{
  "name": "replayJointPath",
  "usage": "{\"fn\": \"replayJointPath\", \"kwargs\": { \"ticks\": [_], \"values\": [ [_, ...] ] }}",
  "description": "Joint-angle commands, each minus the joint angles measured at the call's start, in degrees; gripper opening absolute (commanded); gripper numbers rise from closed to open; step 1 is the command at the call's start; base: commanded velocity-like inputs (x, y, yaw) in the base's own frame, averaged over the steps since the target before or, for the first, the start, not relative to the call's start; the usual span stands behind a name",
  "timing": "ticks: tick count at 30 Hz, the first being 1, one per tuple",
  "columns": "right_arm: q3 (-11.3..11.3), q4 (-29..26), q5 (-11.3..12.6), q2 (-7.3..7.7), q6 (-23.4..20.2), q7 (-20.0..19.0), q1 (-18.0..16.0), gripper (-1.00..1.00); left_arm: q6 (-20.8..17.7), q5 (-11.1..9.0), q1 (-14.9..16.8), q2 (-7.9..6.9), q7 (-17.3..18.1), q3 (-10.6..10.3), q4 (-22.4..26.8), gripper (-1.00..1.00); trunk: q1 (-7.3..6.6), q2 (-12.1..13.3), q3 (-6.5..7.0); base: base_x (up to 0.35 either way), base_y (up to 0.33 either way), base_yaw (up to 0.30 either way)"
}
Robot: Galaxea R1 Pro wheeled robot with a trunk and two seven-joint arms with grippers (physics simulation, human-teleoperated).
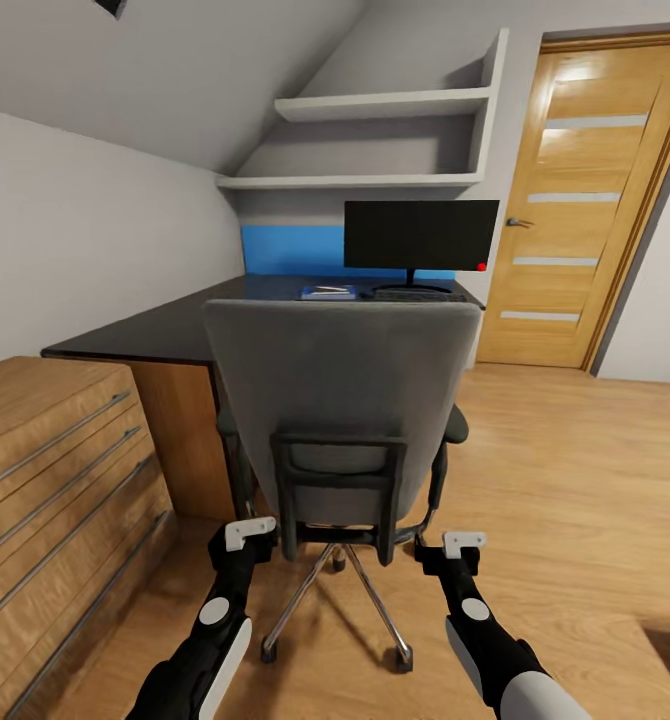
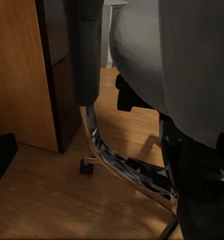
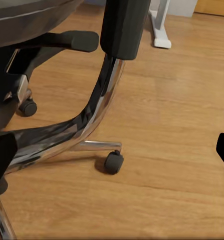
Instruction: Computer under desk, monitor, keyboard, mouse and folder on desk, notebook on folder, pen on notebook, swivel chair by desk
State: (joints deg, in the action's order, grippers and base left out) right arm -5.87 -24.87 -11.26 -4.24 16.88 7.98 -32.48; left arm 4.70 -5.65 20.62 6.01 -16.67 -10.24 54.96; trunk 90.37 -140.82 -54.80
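The swivel chair (image 1: 340, 380) stands right in front of me, its grey back towards me and its seat tucked at the desk (image 1: 145, 335). On the black top stand the monitor (image 1: 420, 235) and the keyboard (image 1: 420, 295) at its foot. The blue folder (image 1: 327, 292) lies left of the keyboard with something pale on it, too small to name. My left gripper (image 1: 247, 540) and right gripper (image 1: 445, 555) hang open low behind the chair, one on each side of its frame, touching nothing. The chair's chrome arm support (image 2: 106, 155) and a castor (image 3: 113, 162) are close. The computer, mouse, notebook and pen are hidden.
A light wooden drawer chest (image 1: 55, 480) stands close on my left, against the desk's end. A wooden door (image 1: 585, 200) is at the back right, with open wood floor (image 1: 575, 470) before it. White shelves (image 1: 375, 140) hang above the desk. The white desk leg (image 3: 159, 27) is beyond the chair.
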Motion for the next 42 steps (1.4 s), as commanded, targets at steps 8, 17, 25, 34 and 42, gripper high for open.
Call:
{"fn": "replayJointPath", "kwargs": {
  "ticks": [8,17,25,34,42],
  "values": [
    [-0.36,0.08,-0.60,-0.06,0.17,0.10,-0.04,1.00,0.25,-0.59,0.04,-0.04,-0.29,-0.22,-0.03,1.00,-0.01,-0.02,-0.05,-0.054,-0.004,0.000],
    [-0.37,0.08,-0.60,-0.04,0.17,0.10,-0.04,1.00,0.29,-0.59,0.04,-0.04,-0.29,-0.22,-0.03,1.00,-0.01,-0.02,-0.05,-0.106,-0.101,0.000],
    [-0.35,0.08,-0.60,-0.01,0.17,0.10,-0.04,1.00,0.30,-0.57,0.04,-0.04,-0.29,-0.22,-0.03,1.00,-0.01,-0.02,-0.05,-0.008,-0.010,0.000],
    [-0.35,0.07,-0.60,0.00,0.17,0.10,-0.04,1.00,0.30,-0.59,0.04,-0.04,-0.27,-0.22,-0.03,1.00,-0.01,-0.02,-0.05,0.007,-0.101,0.000],
    [-0.35,0.08,-0.60,0.02,0.17,0.10,-0.04,1.00,0.31,-0.59,0.04,-0.04,-0.29,-0.22,-0.03,1.00,-0.01,-0.02,-0.05,0.003,-0.045,0.000]
  ]
}}
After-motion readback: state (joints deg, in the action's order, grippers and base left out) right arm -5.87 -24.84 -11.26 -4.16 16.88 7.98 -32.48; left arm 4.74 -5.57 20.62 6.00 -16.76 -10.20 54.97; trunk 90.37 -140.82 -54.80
